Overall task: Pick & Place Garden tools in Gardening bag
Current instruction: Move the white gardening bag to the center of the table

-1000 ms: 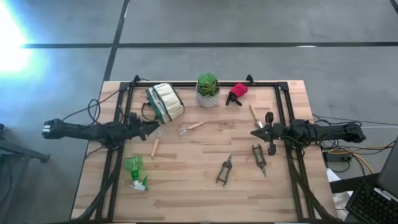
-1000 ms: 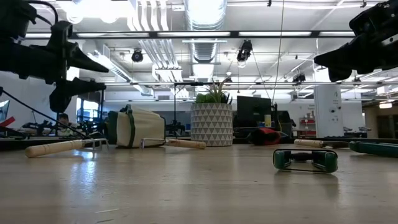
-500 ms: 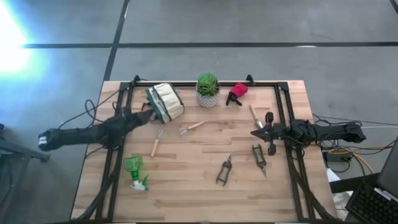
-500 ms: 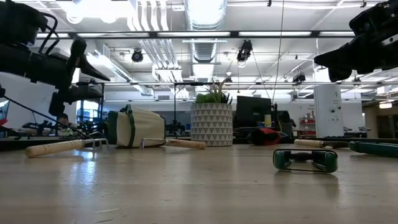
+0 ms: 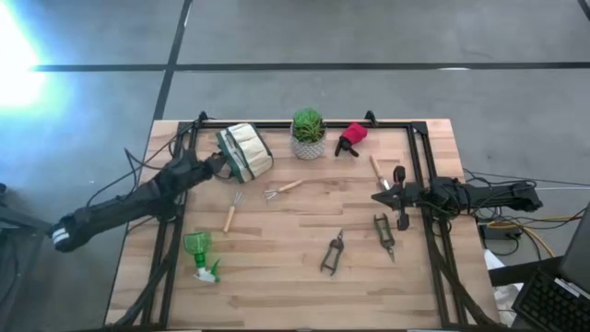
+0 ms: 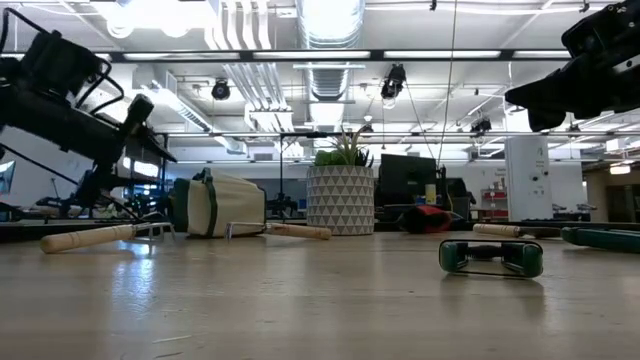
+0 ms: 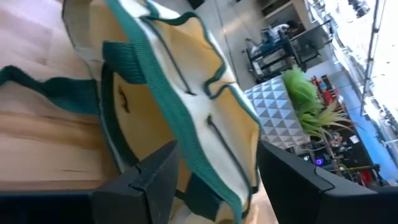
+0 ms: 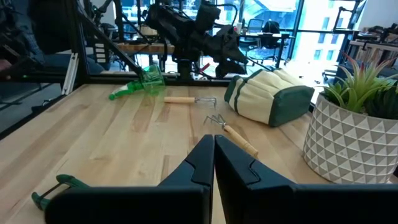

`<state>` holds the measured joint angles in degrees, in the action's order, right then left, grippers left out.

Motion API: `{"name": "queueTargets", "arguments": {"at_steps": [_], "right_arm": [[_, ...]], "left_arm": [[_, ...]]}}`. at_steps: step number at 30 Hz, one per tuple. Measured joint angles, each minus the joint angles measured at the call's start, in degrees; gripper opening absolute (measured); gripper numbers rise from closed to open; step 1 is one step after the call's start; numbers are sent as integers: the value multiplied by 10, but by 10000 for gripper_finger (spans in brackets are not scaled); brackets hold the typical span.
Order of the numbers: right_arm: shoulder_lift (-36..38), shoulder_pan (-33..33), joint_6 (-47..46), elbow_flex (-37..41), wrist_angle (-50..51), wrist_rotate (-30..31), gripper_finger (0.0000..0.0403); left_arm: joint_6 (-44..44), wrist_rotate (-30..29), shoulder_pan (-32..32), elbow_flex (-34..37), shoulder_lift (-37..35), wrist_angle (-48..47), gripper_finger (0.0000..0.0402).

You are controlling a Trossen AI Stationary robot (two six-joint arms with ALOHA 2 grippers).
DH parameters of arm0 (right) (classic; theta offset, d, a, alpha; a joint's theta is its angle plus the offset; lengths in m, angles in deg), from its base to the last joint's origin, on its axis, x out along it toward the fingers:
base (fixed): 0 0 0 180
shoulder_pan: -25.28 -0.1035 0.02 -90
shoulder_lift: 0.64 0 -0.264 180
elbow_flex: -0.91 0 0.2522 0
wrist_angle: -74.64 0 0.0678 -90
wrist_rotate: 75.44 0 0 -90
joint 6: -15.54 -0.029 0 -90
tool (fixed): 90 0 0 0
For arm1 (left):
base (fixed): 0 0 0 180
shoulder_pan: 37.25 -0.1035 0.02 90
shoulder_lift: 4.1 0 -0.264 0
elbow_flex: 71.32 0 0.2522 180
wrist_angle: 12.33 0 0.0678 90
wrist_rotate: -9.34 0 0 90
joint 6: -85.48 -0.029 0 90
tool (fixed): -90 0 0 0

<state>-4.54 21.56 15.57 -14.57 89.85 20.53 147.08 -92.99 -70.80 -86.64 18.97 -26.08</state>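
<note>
The cream-and-olive gardening bag (image 5: 245, 151) lies on its side at the far left, its mouth toward my left gripper (image 5: 222, 167). That gripper is open, with a finger on each side of the bag's green-trimmed rim (image 7: 186, 134). On the table lie two wooden-handled forks (image 5: 282, 190) (image 5: 231, 211), a green spray bottle (image 5: 199, 254), two dark pruners (image 5: 333, 253) (image 5: 384, 233), a dibber (image 5: 377, 172) and a red-and-black sprayer piece (image 5: 351, 137). My right gripper (image 5: 376, 197) waits shut above the right side. My left gripper comes at the bag's mouth slanting from the near left, a little downward, its open fingers (image 7: 155, 174) standing either side of the rim. Whether they touch the cloth I cannot tell. The bag rests on the table on its side.
A potted plant in a white patterned pot (image 5: 308, 133) stands just right of the bag. A black frame rail (image 5: 304, 123) runs along the far edge and down both sides. Bare wood lies at the table's near middle (image 5: 277, 286).
My left gripper has swung from the table's left toward the far edge and onto the bag's mouth, sinking a little and rolling as it went. The bag and the tools have stayed put.
</note>
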Motion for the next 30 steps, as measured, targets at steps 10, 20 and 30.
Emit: {"name": "queueTargets", "arguments": {"at_steps": [10, 20, 30], "right_arm": [[0, 0, 0, 0, 0, 0, 8], [0, 0, 0, 0, 0, 0, 8], [0, 0, 0, 0, 0, 0, 8]], "left_arm": [[15, 10, -33, 1, 44, 3, 218], [17, 11, -47, 2, 87, 66, 218], [12, 23, -48, 1, 156, 167, 218]]}}
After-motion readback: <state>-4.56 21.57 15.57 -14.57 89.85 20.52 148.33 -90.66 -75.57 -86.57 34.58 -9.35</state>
